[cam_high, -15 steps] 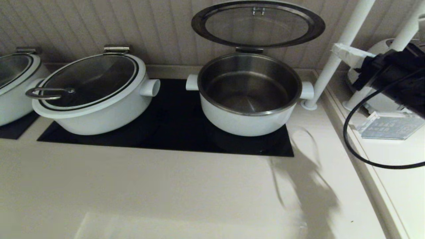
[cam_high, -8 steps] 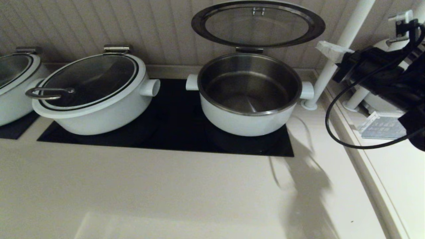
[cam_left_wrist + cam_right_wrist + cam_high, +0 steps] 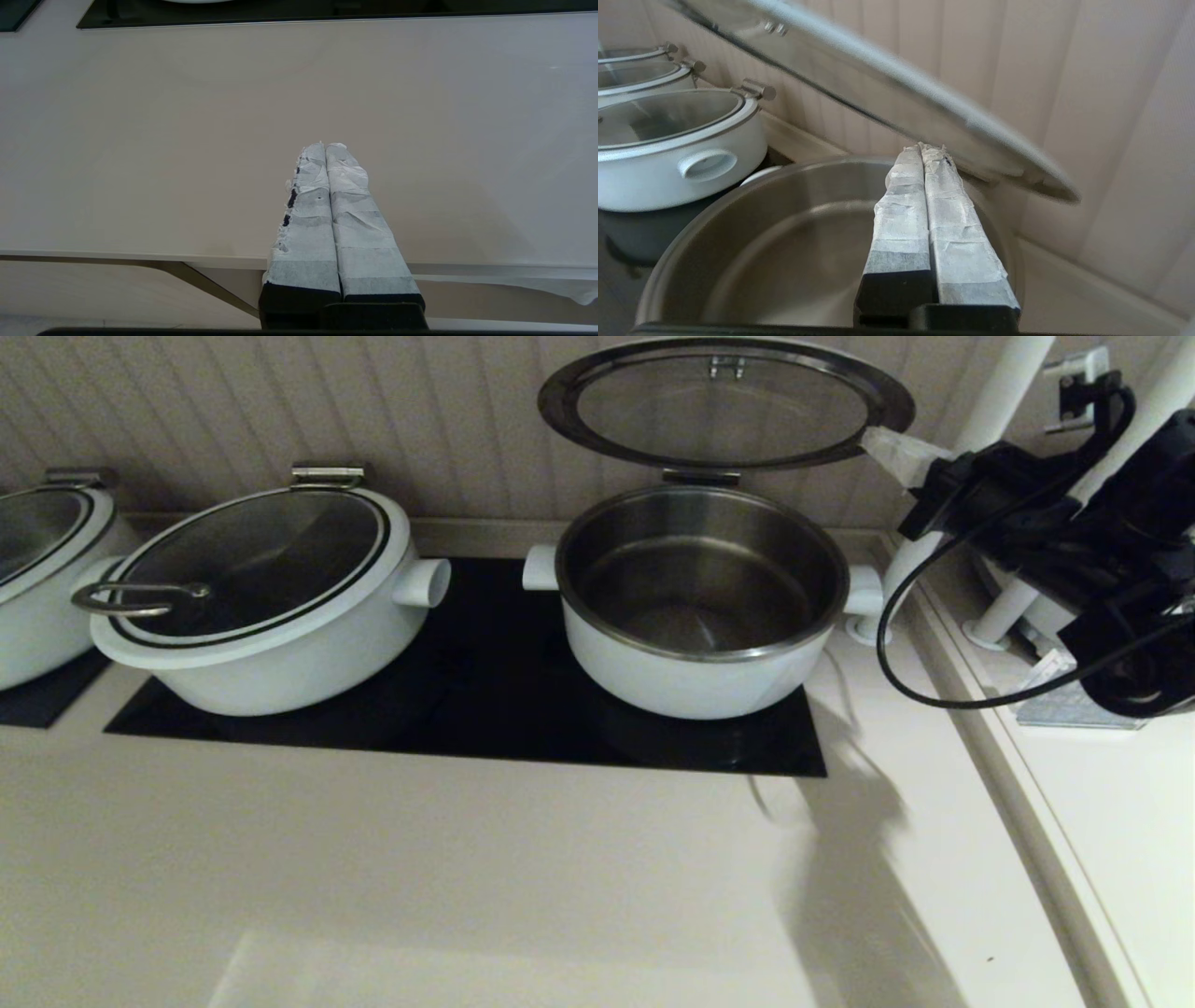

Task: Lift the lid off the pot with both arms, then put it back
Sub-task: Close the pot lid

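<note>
The round white pot (image 3: 695, 616) stands open on the black cooktop, its steel inside bare. Its glass lid (image 3: 725, 403) is swung up on the rear hinge (image 3: 700, 477) and stands tilted, clear of the wall. My right gripper (image 3: 878, 441) is shut and empty, its white tip just beside the lid's right edge, above the pot's right stub handle (image 3: 864, 590). In the right wrist view the shut gripper (image 3: 923, 148) sits just under the raised lid (image 3: 896, 93), over the pot (image 3: 784, 242). My left gripper (image 3: 325, 145) is shut and empty, low over the bare counter near its front edge.
A wider white pot (image 3: 271, 607) with its glass lid shut stands left on the cooktop (image 3: 485, 709); another pot (image 3: 37, 579) is at the far left. White poles (image 3: 943, 495) and a raised ledge with an appliance stand at the right.
My right arm has moved to the left, from the right ledge to the raised lid's right edge. The lid and pot have not moved.
</note>
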Controlling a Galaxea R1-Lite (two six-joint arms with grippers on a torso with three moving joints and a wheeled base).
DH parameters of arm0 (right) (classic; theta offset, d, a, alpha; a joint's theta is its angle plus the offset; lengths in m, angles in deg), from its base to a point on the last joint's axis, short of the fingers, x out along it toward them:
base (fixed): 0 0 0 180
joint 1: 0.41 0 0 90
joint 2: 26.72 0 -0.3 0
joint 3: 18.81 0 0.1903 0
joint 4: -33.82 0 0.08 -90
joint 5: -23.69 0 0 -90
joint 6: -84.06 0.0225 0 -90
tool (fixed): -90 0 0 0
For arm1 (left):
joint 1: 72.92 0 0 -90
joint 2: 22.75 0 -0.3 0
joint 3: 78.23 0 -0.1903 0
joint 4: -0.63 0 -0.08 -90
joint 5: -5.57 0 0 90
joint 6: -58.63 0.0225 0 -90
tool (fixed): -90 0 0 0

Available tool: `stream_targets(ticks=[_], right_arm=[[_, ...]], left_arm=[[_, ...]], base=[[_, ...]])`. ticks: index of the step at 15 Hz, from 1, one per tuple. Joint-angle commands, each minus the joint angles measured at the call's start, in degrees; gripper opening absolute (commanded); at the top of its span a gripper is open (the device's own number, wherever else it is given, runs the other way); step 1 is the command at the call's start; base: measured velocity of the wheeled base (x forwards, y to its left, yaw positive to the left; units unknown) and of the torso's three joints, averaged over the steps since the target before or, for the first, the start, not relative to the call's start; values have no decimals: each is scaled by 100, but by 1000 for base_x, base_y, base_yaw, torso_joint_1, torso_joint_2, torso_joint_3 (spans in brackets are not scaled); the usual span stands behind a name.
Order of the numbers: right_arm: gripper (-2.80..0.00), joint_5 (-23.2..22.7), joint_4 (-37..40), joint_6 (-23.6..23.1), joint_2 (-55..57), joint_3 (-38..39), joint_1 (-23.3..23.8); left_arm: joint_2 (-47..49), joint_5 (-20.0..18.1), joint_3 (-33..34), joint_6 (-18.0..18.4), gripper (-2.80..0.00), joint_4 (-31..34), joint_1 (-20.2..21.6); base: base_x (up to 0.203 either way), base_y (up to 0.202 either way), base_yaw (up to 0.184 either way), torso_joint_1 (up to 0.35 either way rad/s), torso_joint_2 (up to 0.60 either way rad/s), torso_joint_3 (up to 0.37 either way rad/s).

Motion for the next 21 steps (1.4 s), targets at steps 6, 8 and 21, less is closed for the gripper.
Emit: stream_targets(ticks=[6,8,21], right_arm=[[-280,-20,-34,18,225,-521,-24],[-280,-20,136,13,251,-693,-24],[-280,-20,753,10,293,-1635,-24]], left_arm=[[4,0,0,3,-280,-2,2],[3,0,0,3,-280,-2,2],[-3,0,0,3,-280,-2,2]], base=[[0,0,0,0,0,0],[0,0,0,0,0,0],[0,0,0,0,0,0]])
